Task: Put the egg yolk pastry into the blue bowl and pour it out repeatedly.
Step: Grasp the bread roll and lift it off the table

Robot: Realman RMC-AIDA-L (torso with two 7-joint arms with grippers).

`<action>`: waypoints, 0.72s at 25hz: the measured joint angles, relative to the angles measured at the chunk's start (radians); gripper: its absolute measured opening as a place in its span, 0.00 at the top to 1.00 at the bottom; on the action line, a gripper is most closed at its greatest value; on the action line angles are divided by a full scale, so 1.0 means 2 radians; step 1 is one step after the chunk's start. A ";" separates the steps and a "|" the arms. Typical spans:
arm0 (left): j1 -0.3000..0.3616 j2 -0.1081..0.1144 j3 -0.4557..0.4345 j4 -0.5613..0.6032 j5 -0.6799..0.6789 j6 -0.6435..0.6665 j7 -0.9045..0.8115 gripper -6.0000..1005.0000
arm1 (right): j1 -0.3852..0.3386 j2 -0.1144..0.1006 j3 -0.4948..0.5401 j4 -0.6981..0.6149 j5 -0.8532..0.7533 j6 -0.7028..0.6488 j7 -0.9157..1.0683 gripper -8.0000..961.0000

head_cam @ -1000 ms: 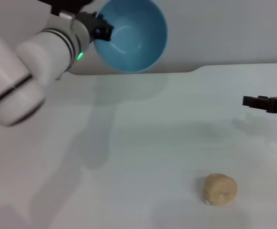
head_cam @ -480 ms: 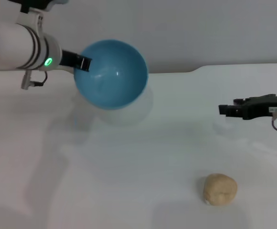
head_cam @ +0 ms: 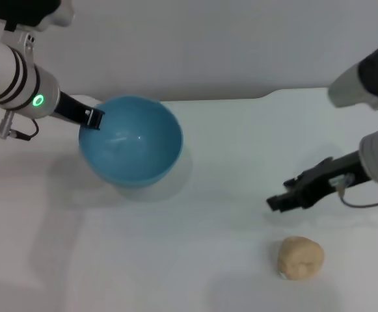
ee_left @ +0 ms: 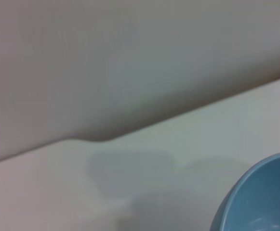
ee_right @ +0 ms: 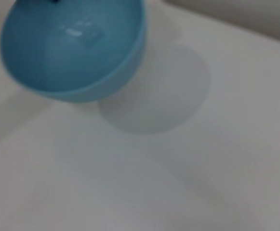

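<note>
On the white table [head_cam: 195, 260], your bowl is gripped and the pastry sits loose.
Your left gripper [head_cam: 92, 118] clamps the rim of the blue bowl [head_cam: 131, 141], tilted just above the table at your left. Your right gripper [head_cam: 278, 201] hovers near the egg yolk pastry [head_cam: 300, 257]; its fingers are parted partway.

White table [head_cam: 195, 260]: matte, pale surface spanning the work area, lying beneath both grippers. Its far edge has a small step or notch. Grey wall [head_cam: 208, 45] rises behind that edge, beyond both grippers. Soft shadows fall on the table.
</note>
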 joint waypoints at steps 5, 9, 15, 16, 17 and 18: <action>-0.001 -0.001 0.001 0.000 0.000 -0.020 0.007 0.99 | 0.010 0.000 -0.016 0.000 -0.012 0.043 0.018 0.47; -0.001 -0.002 0.002 0.000 -0.001 -0.019 0.008 0.99 | 0.013 0.000 -0.017 0.000 -0.047 0.076 0.043 0.47; -0.006 -0.003 0.003 0.001 -0.001 -0.017 0.008 0.99 | 0.014 0.000 -0.045 0.008 -0.066 0.082 0.059 0.47; -0.007 -0.003 0.004 0.001 -0.001 -0.016 0.008 0.99 | 0.014 0.000 -0.050 0.011 -0.066 0.081 0.060 0.47; -0.007 -0.003 0.004 0.001 -0.001 -0.016 0.008 0.99 | 0.016 0.001 -0.056 0.019 -0.067 0.078 0.060 0.47; -0.008 -0.003 0.004 0.001 -0.002 -0.015 0.008 0.99 | 0.019 0.001 -0.060 0.027 -0.067 0.074 0.060 0.47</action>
